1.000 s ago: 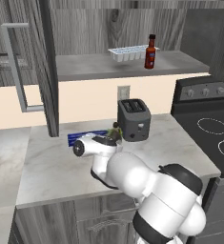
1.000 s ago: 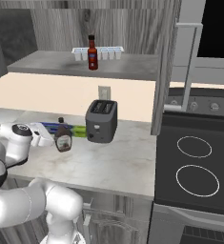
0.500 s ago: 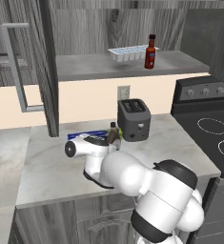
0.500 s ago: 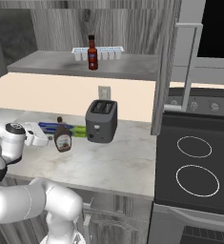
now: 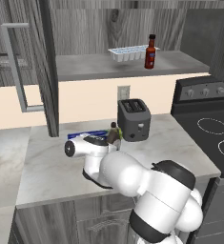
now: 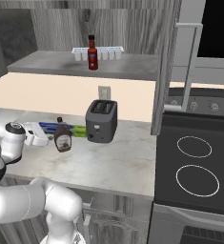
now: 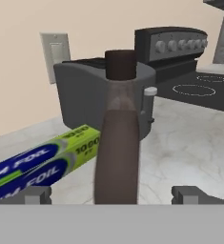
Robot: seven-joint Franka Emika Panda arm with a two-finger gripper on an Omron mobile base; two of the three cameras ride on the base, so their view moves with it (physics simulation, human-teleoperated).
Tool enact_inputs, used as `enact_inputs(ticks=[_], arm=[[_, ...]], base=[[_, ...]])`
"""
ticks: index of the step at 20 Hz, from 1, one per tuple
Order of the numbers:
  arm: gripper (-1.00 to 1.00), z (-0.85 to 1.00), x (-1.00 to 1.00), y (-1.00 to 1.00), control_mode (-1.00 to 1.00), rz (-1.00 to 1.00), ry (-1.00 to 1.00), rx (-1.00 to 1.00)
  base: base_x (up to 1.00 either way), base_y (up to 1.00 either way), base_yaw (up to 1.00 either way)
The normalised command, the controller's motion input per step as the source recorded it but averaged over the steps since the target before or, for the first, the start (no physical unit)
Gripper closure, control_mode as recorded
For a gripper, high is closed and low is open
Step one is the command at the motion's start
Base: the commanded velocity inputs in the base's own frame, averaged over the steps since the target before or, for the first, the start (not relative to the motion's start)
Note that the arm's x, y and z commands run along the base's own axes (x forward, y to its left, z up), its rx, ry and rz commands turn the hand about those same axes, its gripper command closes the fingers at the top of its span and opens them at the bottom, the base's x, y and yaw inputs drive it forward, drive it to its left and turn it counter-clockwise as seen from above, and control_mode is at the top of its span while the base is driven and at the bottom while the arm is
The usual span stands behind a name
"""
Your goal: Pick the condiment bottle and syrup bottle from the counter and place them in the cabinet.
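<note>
Facing the syrup bottle (image 7: 117, 138) head-on, the gripper (image 7: 112, 194) sits low over the counter (image 7: 189, 147) with its two dark fingertips (image 7: 33, 194) spread wide, one to each side of the bottle's brown body. Neither fingertip touches the bottle, so the hand is released and grasps nothing. The bottle stands upright directly ahead of the hand, its dark cap (image 7: 120, 64) rising in front of the toaster (image 7: 82, 93). Beyond the hand and to its left lies a blue and green foil box (image 7: 42, 162), flat on the stone, reaching behind the bottle. Farther ahead on the right is the black stove (image 7: 189, 88).

From the right base camera, the white hand (image 6: 33, 134) lies level with the syrup bottle (image 6: 62, 137) and close beside it, with the foil box (image 6: 66, 128) just behind both and the toaster (image 6: 101, 120) beyond the bottle. From the left base camera, the arm largely hides the bottle (image 5: 114, 133); only its top seems to show next to the toaster (image 5: 134, 119).

High above the hand, the condiment bottle (image 6: 92, 53) stands upright on the shelf of the cabinet (image 6: 51, 64), just in front of a pale ice tray (image 6: 104, 52). The cabinet door (image 5: 30, 66) hangs open.
</note>
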Motion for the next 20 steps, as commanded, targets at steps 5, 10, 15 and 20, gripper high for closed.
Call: enact_inputs(ticks=[5,10,15,20], arm=[[-1.0,0.0,0.0,-0.17,-1.0,0.0,0.0,0.0],[-1.0,0.0,0.0,-0.17,-1.0,0.0,0.0,0.0],[-1.0,0.0,0.01,-0.14,-1.0,0.0,0.0,0.0],[-1.0,0.0,0.2,-0.04,-1.0,0.0,0.0,0.0]], base=[[0.0,0.0,0.0],[0.0,0.0,0.0],[0.0,0.0,0.0],[0.0,0.0,0.0]])
